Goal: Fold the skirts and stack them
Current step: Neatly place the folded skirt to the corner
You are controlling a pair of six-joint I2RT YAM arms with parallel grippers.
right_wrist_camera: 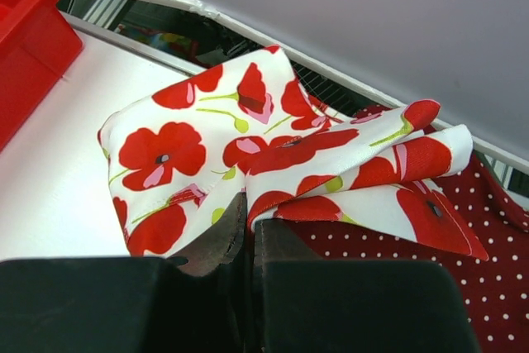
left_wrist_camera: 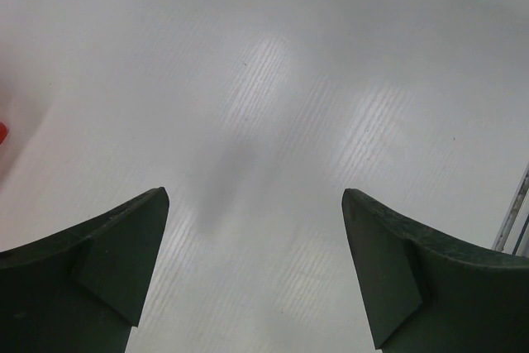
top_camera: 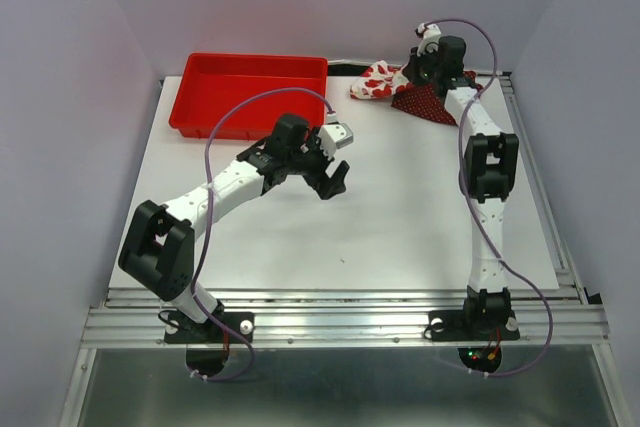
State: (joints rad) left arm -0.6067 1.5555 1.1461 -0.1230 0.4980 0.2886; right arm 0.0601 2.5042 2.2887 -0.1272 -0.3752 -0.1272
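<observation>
The white skirt with large red flowers lies rumpled at the table's back right, partly on top of the dark red polka-dot skirt. My right gripper is shut, pinching a fold at the flowered skirt's near edge. From above, the flowered skirt and the dotted skirt sit under the right gripper. My left gripper hovers over the middle of the table, open, with only bare white tabletop between its fingers.
A red plastic tray stands at the back left, its corner also in the right wrist view. The skirts lie close to the table's back edge and the wall. The white tabletop spreads between the two arms.
</observation>
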